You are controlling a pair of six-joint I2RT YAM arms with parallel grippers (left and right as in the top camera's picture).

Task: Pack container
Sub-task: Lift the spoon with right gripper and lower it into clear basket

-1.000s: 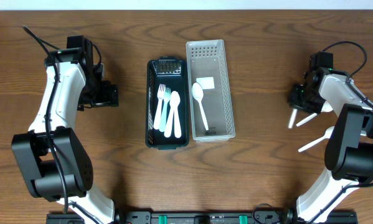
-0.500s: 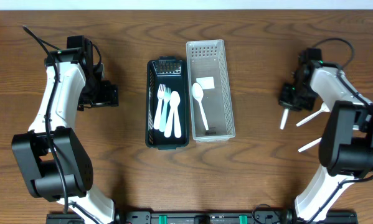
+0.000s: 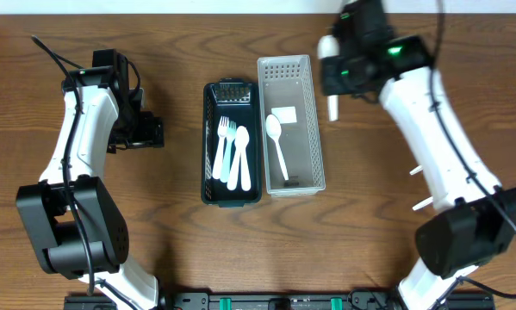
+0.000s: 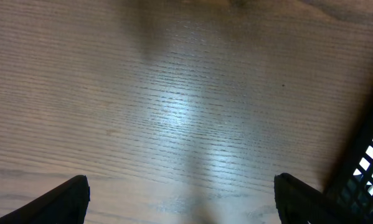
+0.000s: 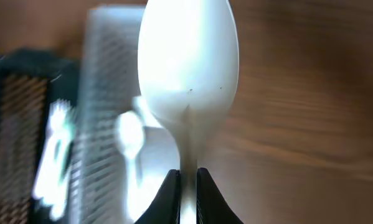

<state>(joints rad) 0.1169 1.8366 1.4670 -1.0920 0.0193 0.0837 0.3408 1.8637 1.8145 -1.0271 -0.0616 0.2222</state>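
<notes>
My right gripper (image 3: 335,82) is shut on the handle of a white plastic spoon (image 3: 332,108), which hangs just outside the right rim of the white mesh basket (image 3: 283,60). The right wrist view shows the spoon's bowl (image 5: 187,62) above my closed gripper (image 5: 187,193), with the white basket (image 5: 105,93) to its left. That basket holds one white spoon (image 3: 276,142). The black basket (image 3: 208,138) beside it holds white forks and a spoon (image 3: 227,155). My left gripper (image 3: 158,131) is open over bare wood, left of the black basket; the left wrist view shows nothing in it (image 4: 183,205).
Loose white utensils (image 3: 423,204) lie on the wooden table at the right, partly hidden by my right arm. A corner of the black basket (image 4: 367,168) shows at the right edge of the left wrist view.
My right arm has lifted a spoon from the right side of the table and swung it up and left to the white basket's right rim. The left arm has not moved.
</notes>
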